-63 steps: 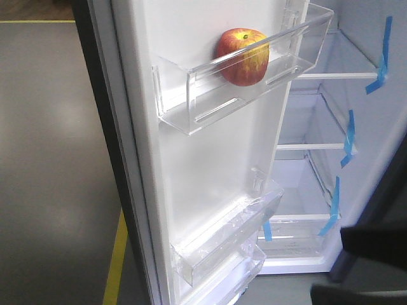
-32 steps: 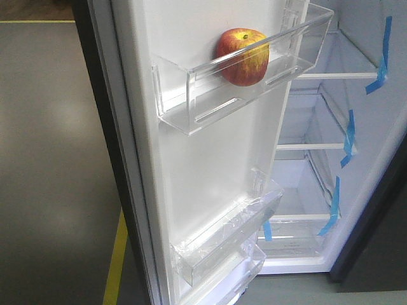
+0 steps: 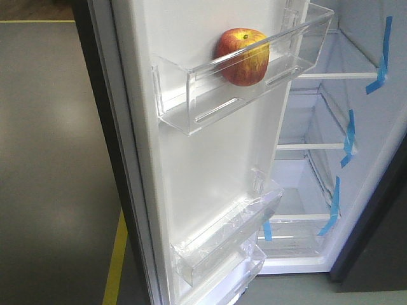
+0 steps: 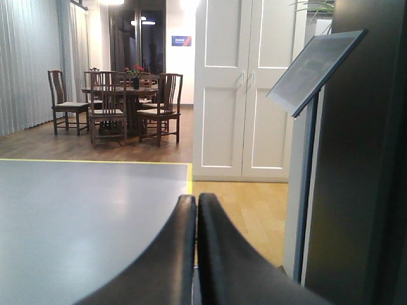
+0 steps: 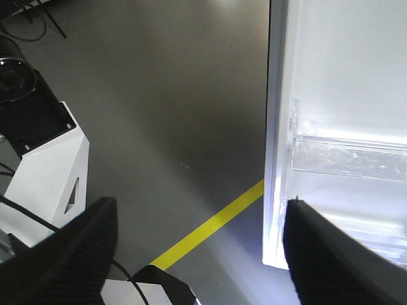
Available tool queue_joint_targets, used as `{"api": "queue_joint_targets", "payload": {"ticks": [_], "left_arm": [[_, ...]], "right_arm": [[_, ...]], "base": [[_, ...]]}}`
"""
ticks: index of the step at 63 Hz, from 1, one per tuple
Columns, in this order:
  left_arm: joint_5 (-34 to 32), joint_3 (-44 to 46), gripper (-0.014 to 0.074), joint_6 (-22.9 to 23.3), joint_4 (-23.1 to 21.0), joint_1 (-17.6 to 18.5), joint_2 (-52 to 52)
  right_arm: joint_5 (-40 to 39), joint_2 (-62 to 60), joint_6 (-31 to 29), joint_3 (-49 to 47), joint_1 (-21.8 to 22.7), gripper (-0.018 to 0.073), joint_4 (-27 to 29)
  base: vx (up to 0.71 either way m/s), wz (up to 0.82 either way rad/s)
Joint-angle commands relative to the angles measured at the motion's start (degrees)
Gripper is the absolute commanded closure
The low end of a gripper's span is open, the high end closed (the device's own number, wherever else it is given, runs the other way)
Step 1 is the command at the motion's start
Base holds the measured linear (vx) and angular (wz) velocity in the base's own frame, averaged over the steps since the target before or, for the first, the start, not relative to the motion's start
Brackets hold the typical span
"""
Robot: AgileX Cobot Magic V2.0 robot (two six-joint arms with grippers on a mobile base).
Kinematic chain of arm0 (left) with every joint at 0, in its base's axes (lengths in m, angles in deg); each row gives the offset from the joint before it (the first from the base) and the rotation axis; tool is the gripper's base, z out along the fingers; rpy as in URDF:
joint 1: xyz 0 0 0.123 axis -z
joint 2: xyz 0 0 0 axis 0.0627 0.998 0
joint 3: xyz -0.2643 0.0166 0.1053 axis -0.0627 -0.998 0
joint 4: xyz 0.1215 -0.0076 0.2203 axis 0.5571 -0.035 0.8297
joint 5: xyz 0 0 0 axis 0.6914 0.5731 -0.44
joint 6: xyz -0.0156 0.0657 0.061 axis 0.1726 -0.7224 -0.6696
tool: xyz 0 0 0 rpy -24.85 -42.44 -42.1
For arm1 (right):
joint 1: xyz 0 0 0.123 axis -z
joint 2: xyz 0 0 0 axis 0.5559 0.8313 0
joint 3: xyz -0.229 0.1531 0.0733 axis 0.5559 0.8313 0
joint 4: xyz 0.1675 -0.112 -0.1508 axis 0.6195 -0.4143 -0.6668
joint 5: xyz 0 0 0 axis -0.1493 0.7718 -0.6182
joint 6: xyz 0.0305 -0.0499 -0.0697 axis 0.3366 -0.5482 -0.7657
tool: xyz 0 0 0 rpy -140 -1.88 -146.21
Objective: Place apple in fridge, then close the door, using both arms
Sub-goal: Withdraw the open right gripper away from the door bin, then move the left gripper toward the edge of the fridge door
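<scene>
While the apple (image 3: 241,56) sits in a bin (image 3: 203,89) of the open door (image 3: 210,165), left claw (image 4: 196,202) clenched, right claw (image 5: 200,206) spread, a hard shove could spill it.

The door (image 3: 210,159) ran past the top and bottom edges of the front view, so its full height went unseen. Right of the door, the fridge (image 3: 318,184) interior was cropped by the frame. On the door, the upper bin (image 3: 191,95) veiled the lower half of the apple (image 3: 241,56) behind its clear wall. Beside the door's edge, the right gripper (image 5: 198,210) showed only its finger ends.
</scene>
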State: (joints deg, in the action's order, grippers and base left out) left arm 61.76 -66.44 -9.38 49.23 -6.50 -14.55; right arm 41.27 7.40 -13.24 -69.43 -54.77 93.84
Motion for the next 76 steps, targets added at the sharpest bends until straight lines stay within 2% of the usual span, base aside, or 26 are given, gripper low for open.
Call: {"api": "queue_joint_targets", "payload": {"ticks": [1, 7, 12, 28, 44, 54, 66, 76], "left_arm": [[-7.52, -1.23, 0.0603, 2.34, -3.05, 0.04, -0.85], [-13.52, -0.41, 0.0603, 3.02, -4.45, 0.04, -0.76], [-12.91, 2.76, 0.0603, 3.02, -4.45, 0.04, -0.18], [0.36, 20.46, 0.0603, -3.01, -4.39, 0.04, 12.30], [19.01, 39.42, 0.0603, -3.27, -4.20, 0.04, 32.61], [28.43, 47.83, 0.0603, -3.33, -1.52, 0.04, 44.21], [33.95, 53.88, 0.0603, -3.33, 1.81, 0.04, 55.89], [35.13, 56.00, 0.0603, -3.39, 3.11, 0.04, 64.32]], "right_arm": [[-2.77, 0.75, -0.70, -1.39, 0.33, 0.0040, 2.12], [-2.77, 0.75, -0.70, -1.39, 0.33, 0.0040, 2.12], [-2.77, 0.75, -0.70, -1.39, 0.33, 0.0040, 2.12], [-2.77, 0.75, -0.70, -1.39, 0.33, 0.0040, 2.12], [-2.77, 0.75, -0.70, -1.39, 0.33, 0.0040, 2.12], [-2.77, 0.75, -0.70, -1.39, 0.33, 0.0040, 2.12], [-2.77, 0.75, -0.70, -1.39, 0.33, 0.0040, 2.12], [-2.77, 0.75, -0.70, -1.39, 0.33, 0.0040, 2.12]], "base": [[0.00, 0.00], [0.00, 0.00], [0.00, 0.00], [0.00, 0.00], [0.00, 0.00], [0.00, 0.00], [0.00, 0.00], [0.00, 0.00]]}}
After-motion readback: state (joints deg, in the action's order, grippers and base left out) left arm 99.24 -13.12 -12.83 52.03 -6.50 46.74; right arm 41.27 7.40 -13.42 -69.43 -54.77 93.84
